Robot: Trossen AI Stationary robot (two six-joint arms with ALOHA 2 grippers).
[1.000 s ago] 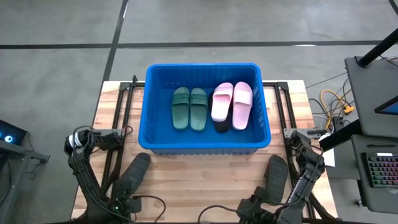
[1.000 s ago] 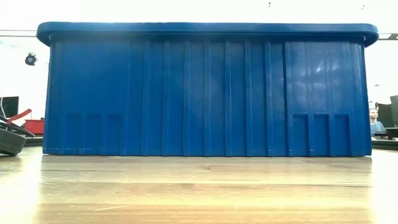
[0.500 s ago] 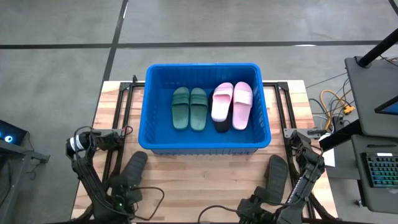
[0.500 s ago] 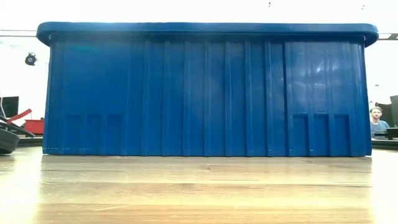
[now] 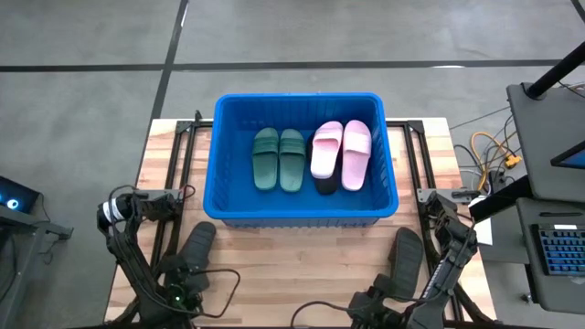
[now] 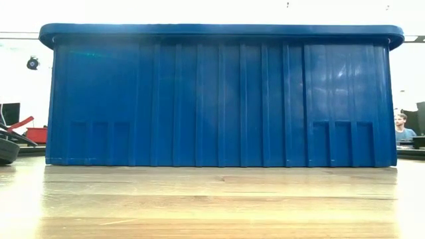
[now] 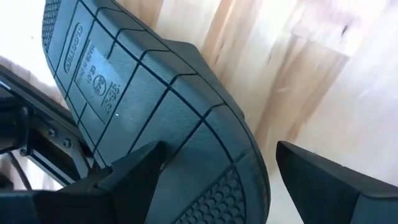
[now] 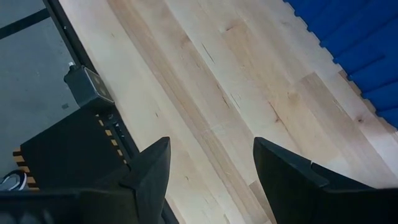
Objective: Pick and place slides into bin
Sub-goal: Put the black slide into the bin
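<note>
Since a second ago, the dark slide at the lower left of the high view has turned a little, its tip swinging left, and in the low view its tip has shrunk to a sliver at the left edge. The left arm has shifted too.

Only the left wrist view shows what happens there: the left gripper stands with its fingers spread wide on either side of that slide's upturned sole, a dark rubber face cut by grooves, with knurled patches and a moulded label. Whether the fingers press on it cannot be told. From above this gripper is visible at the slide's lower end.

The right gripper hangs at the lower right of the high view, fingers wide apart with only bare, pale wooden table between them. A second dark slide lies by that arm.

Farther up, the bin, bright blue with a rolled rim, sits mid-table. The low view gives only its ribbed outer wall; the high view alone sees inside, where a dark green pair lies beside a pale pink pair, with a black slide partly under the pink.

A person sits far beyond, at the low view's right edge.
</note>
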